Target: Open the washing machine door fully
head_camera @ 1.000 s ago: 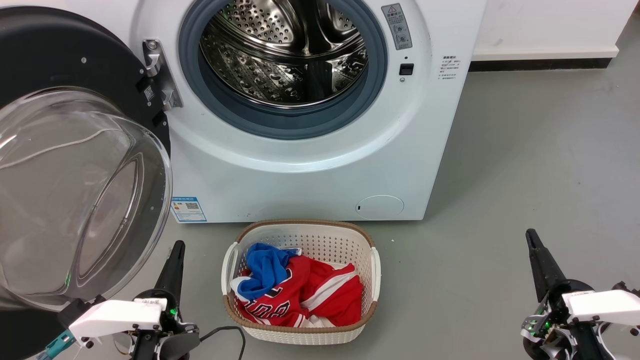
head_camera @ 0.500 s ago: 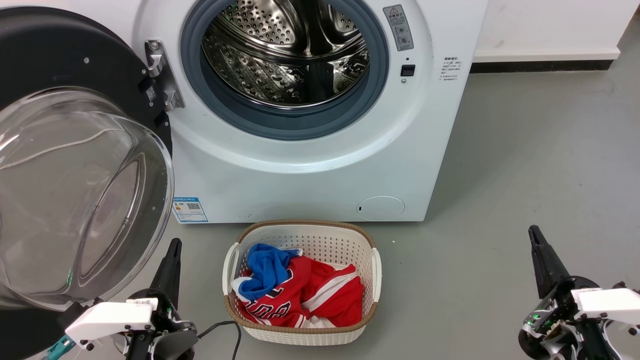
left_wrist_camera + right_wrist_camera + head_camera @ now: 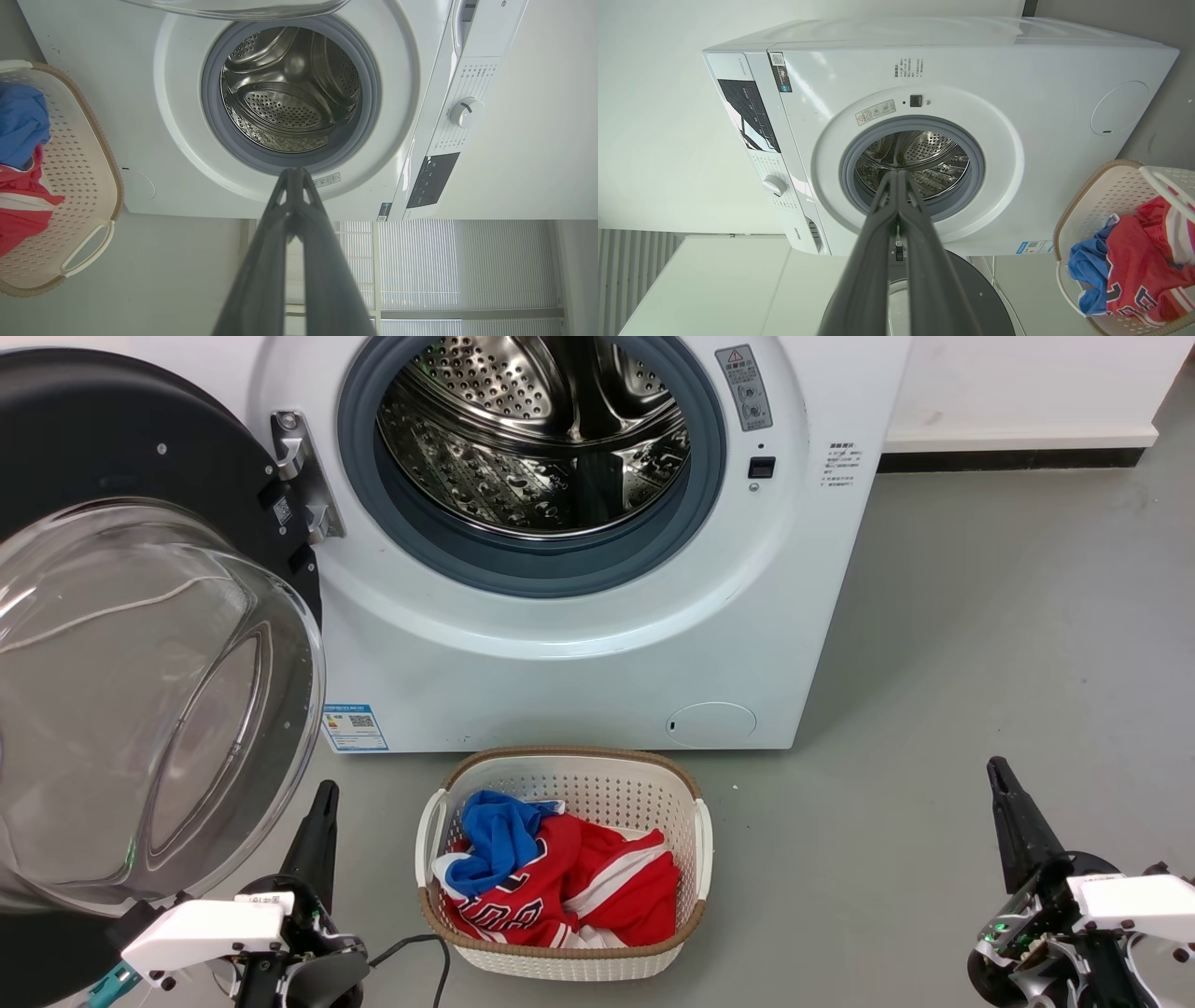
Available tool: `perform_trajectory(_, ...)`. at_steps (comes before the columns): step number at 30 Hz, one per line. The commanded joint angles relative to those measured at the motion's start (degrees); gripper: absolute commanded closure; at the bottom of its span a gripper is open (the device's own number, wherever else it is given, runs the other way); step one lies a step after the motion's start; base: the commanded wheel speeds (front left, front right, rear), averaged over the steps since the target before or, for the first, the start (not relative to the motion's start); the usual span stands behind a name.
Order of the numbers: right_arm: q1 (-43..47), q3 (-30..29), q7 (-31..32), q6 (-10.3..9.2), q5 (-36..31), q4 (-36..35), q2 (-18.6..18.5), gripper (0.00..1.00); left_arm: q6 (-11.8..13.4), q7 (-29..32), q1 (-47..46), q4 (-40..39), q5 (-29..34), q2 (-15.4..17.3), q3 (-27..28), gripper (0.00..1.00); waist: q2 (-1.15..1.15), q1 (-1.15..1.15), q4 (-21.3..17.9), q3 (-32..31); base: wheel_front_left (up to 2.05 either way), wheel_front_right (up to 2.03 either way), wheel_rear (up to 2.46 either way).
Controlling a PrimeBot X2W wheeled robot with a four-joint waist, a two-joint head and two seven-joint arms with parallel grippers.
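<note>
The washing machine door (image 3: 112,457) hangs swung out to the left of the white machine (image 3: 560,672) on its hinge (image 3: 301,476); its black rim and bulging clear glass bowl (image 3: 140,709) face me. The steel drum opening (image 3: 546,439) is uncovered. My left gripper (image 3: 325,793) is shut and holds nothing, low on the floor just right of the glass bowl, apart from it. My right gripper (image 3: 997,770) is shut and bare at the lower right, far from the machine. The drum (image 3: 292,98) lies beyond my left gripper (image 3: 294,171) in its wrist view, and the drum (image 3: 913,161) beyond my right gripper (image 3: 896,173) likewise.
A white laundry basket (image 3: 695,840) with red and blue clothes (image 3: 551,873) stands on the grey floor in front of the machine, between my arms. A black cable (image 3: 415,952) runs by its left side. A small round white flap (image 3: 709,721) sits low on the machine.
From a second ago both grippers shifted a little: the left one leftward in the picture, the right higher. The view itself nudged slightly. Over the last half second nothing moved.
</note>
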Motion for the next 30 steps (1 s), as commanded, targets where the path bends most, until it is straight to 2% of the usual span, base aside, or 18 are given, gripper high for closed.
perform_trajectory(1,-0.65,-0.13,0.24,0.00,-0.16,0.10,0.19,1.00,-0.17,0.16,-0.48,0.05,-0.04,-0.12,0.26,1.00,0.00,0.00,0.00,0.00,0.00,0.00,0.00)
perform_trajectory(30,-0.64,-0.66,0.58,0.00,-0.66,0.13,0.52,1.00,-0.17,0.22,-0.47,0.04,0.07,-0.19,0.33,1.00,0.00,0.00,0.00,0.00,0.00,0.00,0.00)
